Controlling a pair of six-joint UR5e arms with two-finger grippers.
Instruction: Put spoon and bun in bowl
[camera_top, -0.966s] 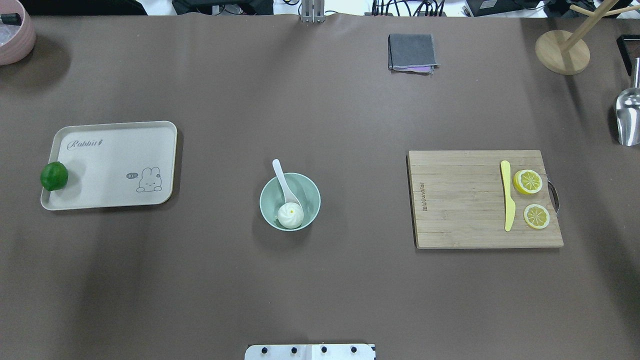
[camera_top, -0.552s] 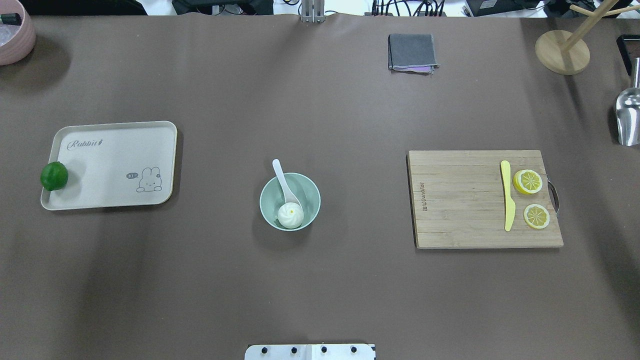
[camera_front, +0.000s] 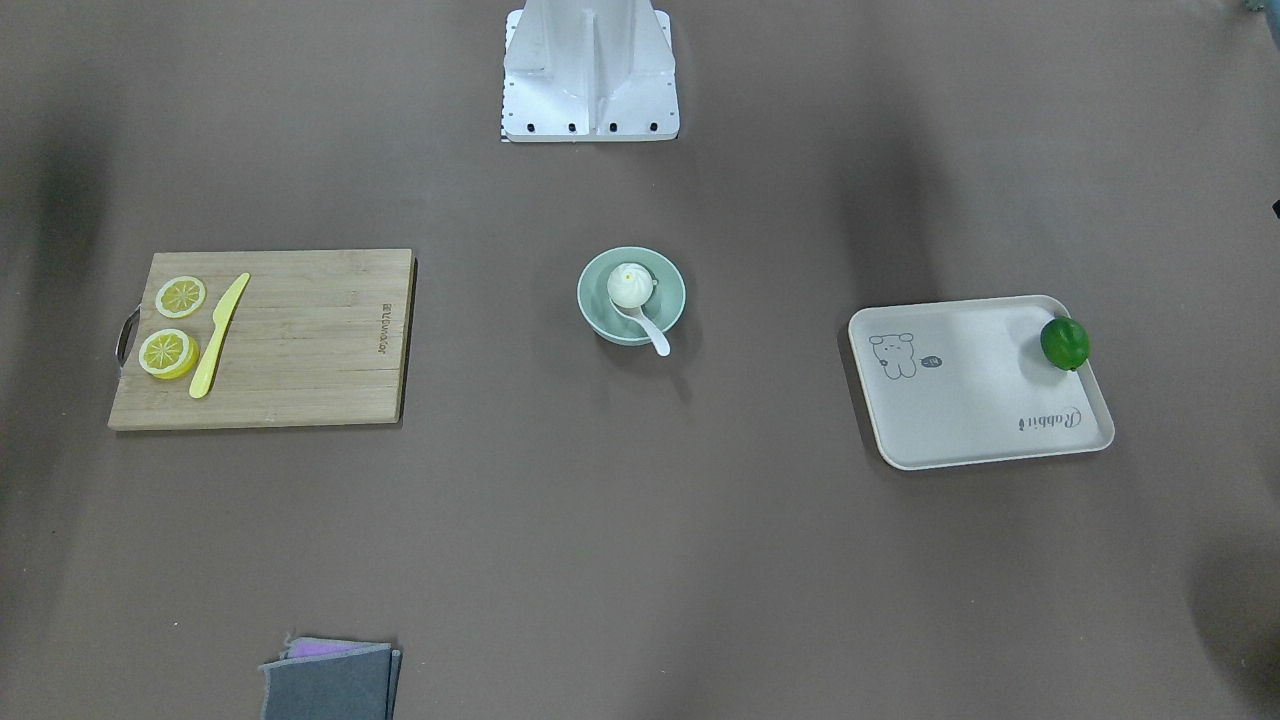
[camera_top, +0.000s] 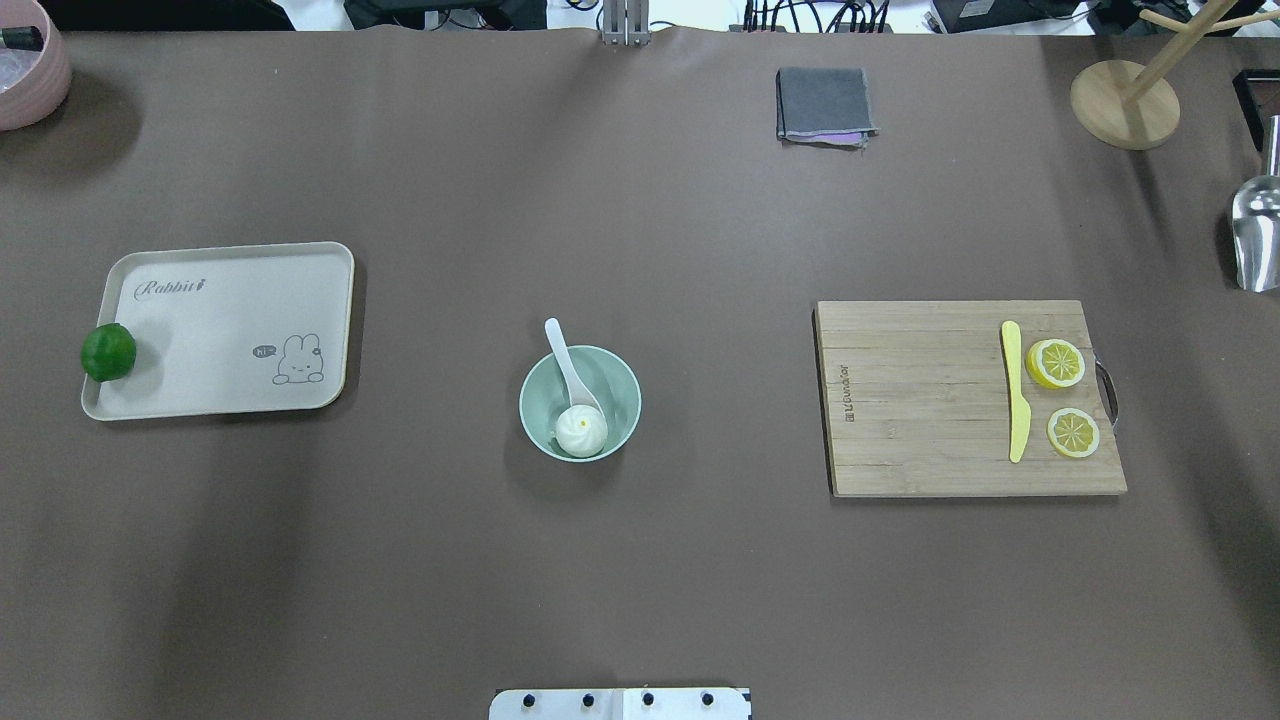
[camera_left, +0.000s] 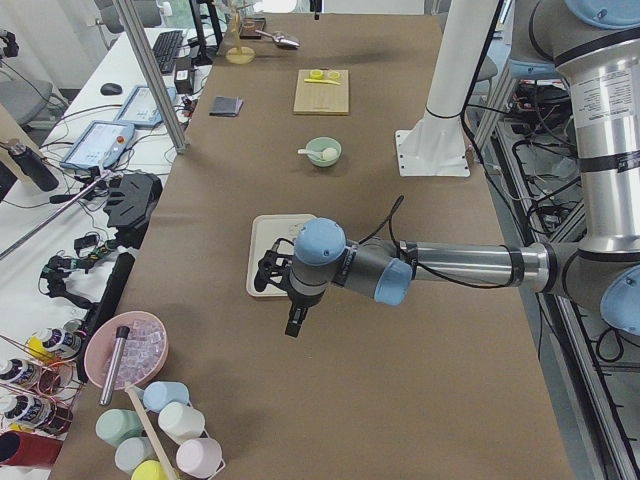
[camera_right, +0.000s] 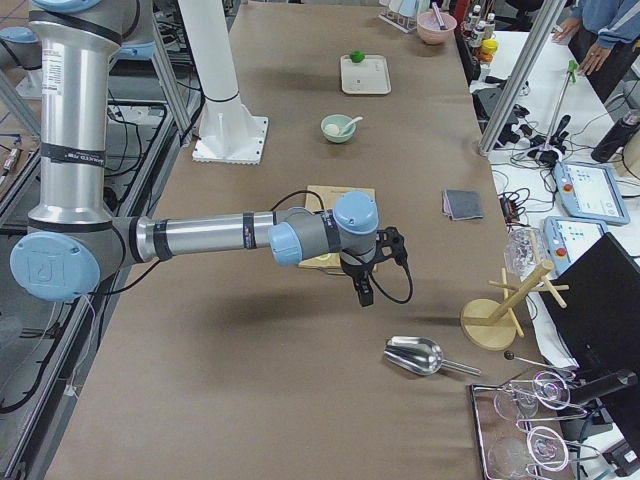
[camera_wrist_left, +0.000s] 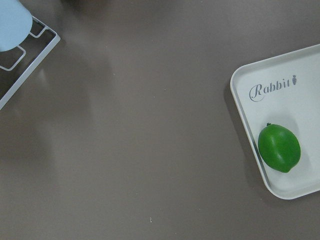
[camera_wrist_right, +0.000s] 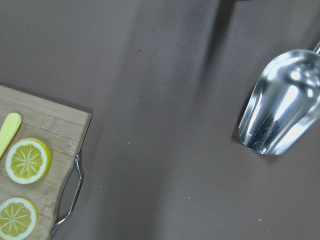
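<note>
Nearest the robot's base, the bun (camera_top: 581, 431) sat inside the bowl (camera_top: 612, 378), against its near wall. The spoon (camera_top: 566, 362) lay there too, scoop down touching the bun, its handle propped on the far rim. Its long axis ran away from the robot and slanted to its left, tip poking past the rim. Your task looked done. The left gripper (camera_left: 296, 322) hung beside the tray (camera_top: 230, 330) and the right gripper (camera_right: 363, 290) beyond the cutting board (camera_top: 920, 400), probably parked clear. You could not tell whether their fingers were spread or pressed together.
</note>
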